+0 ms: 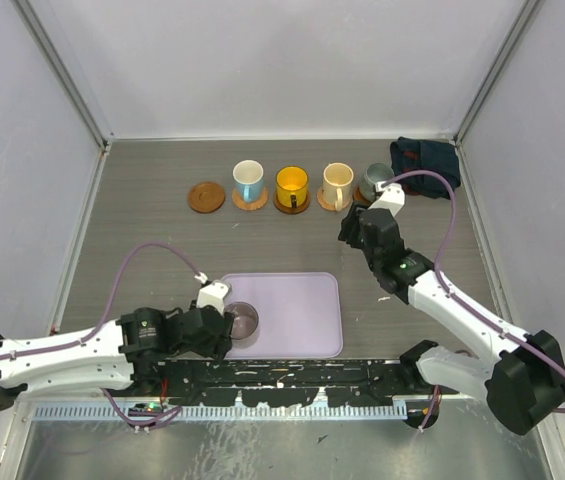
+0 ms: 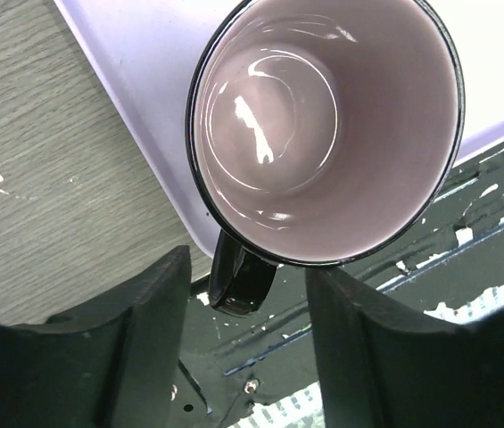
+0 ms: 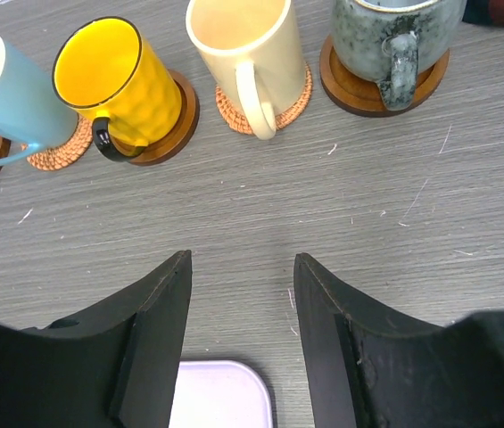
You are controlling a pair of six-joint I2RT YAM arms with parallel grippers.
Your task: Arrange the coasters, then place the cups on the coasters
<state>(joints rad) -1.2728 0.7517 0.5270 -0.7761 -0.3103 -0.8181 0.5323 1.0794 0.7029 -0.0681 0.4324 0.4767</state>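
A purple-grey cup (image 1: 243, 320) stands on the left end of the lavender tray (image 1: 297, 300). My left gripper (image 1: 220, 328) is at its near-left side. In the left wrist view the cup (image 2: 323, 125) fills the top, and its dark handle (image 2: 238, 278) hangs between the jaws of my left gripper (image 2: 247, 267) with a gap on each side. One bare coaster (image 1: 205, 196) lies at the left end of the back row. The blue cup (image 1: 249, 182), yellow cup (image 1: 292, 185), cream cup (image 1: 337, 184) and grey-green cup (image 1: 374, 182) each stand on a coaster. My right gripper (image 1: 360, 228) hovers open and empty in front of them.
A dark blue cloth (image 1: 424, 160) lies at the back right corner beside the grey-green cup (image 3: 390, 36). White walls close in the table on three sides. The tray's corner (image 3: 220, 397) shows just under my right gripper (image 3: 241, 259).
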